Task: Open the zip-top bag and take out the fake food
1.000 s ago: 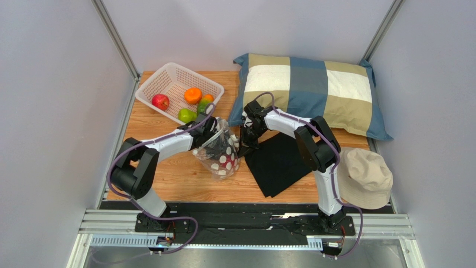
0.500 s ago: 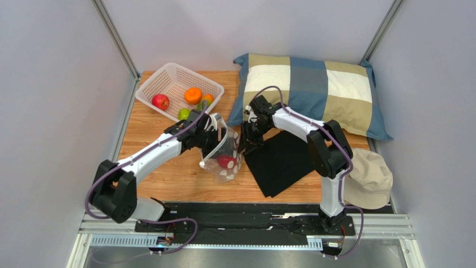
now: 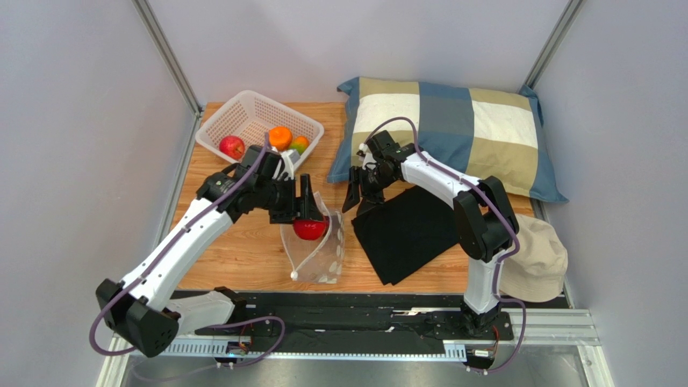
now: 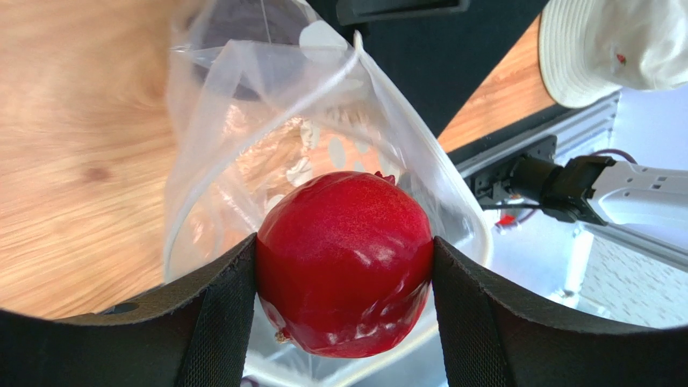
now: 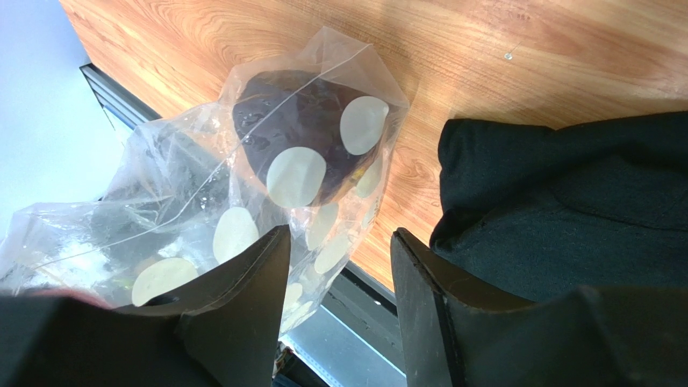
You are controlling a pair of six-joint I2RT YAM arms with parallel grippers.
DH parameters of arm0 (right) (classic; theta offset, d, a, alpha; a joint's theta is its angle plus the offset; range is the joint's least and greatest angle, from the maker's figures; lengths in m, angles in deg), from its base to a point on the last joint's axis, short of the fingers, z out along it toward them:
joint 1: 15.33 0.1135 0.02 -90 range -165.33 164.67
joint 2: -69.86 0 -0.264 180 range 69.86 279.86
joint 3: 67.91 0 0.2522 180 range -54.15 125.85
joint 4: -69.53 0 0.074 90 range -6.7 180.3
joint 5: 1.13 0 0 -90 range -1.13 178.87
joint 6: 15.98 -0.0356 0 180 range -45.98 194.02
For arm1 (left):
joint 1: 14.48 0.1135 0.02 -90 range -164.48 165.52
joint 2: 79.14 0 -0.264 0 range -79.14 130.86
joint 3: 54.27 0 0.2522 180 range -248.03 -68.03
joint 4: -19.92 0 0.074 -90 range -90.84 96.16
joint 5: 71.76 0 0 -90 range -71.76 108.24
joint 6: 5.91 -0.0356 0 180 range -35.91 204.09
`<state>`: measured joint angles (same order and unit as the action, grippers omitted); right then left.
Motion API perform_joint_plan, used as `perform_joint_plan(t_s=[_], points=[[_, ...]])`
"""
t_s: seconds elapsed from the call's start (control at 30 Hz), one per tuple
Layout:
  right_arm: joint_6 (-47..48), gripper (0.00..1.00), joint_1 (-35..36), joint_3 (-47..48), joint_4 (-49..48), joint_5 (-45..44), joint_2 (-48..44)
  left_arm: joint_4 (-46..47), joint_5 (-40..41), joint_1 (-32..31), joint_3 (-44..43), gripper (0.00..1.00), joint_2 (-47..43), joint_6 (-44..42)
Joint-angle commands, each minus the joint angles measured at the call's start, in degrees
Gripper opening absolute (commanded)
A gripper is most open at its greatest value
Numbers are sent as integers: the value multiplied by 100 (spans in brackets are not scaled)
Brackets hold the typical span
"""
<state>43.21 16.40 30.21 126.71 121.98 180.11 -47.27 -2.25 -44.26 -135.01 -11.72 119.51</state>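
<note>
My left gripper is shut on a glossy red fruit, one piece of the fake food, and holds it just above the open mouth of the zip-top bag. In the left wrist view both pads press the red fruit's sides, with the clear dotted bag gaping behind it. My right gripper stands open beside the bag's right edge with nothing in it. A dark purple fruit still lies inside the bag.
A white lattice basket at the back left holds a red fruit, an orange one and an orange-green one. A black cloth lies right of the bag. A checked pillow and a beige hat lie further right.
My right gripper has opened and let go of the bag, which has slumped onto the table. The left gripper has drawn the red fruit up out of the bag.
</note>
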Motion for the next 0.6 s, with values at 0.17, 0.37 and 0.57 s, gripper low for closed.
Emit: perform_joint_plan(t_s=[0.17,0.37,0.57], points=[[48,53,-26,362,79,118,-22,-1010,1976,-81,-1032,0,-931,18],[92,54,-61,257,290,118,-268,-64,2457,1038,-1537,0,-707,-467],[101,54,-70,344,483,161,-330,2231,-602,2204,-1035,0,24,220]])
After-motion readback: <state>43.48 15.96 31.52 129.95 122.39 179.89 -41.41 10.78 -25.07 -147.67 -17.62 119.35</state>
